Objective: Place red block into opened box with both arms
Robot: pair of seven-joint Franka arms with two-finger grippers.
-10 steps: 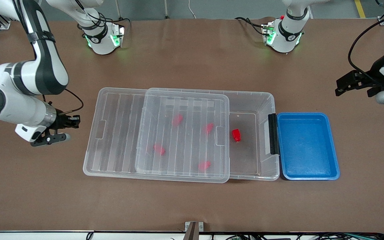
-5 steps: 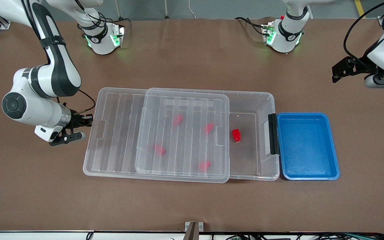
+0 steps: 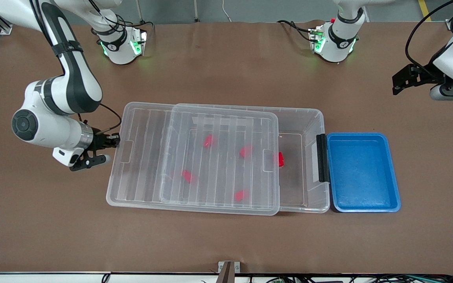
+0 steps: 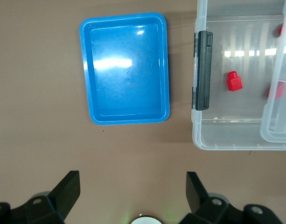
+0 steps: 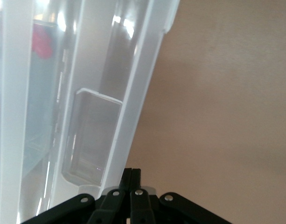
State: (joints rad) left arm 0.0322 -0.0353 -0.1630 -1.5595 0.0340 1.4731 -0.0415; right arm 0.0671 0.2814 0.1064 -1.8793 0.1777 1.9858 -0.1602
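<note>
Red block [image 3: 280,159] sits inside the box [image 3: 313,118], on its floor toward the left arm's end, half under the advancing edge of the lid [image 3: 218,157].

The largest risk concerns that lid. The right claw [image 3: 113,142], its fingers pressed together, is set against the lid's short edge at the right arm's end of the worktop [image 3: 226,70]. One closed tip on a wide ribbed sheet gives little control: an off-centre push could skew the lid, jam a corner against the box wall, or drag the whole box into the blue tray [image 3: 362,173] beside its black clip handle [image 3: 321,157].

Next, the box itself is light and clear, likely to slide on the brown surface if the lid binds.

Smaller still: the left claw [image 4: 133,186], spread wide and empty, waits over bare worktop near the blue tray (it holds nothing).

Smallest, the block: bright red, with a narrower stepped top, tiny against the box. Four more red blocks [image 3: 209,140] show blurred through the lid. A jolt to the box could send any of them skidding.
</note>
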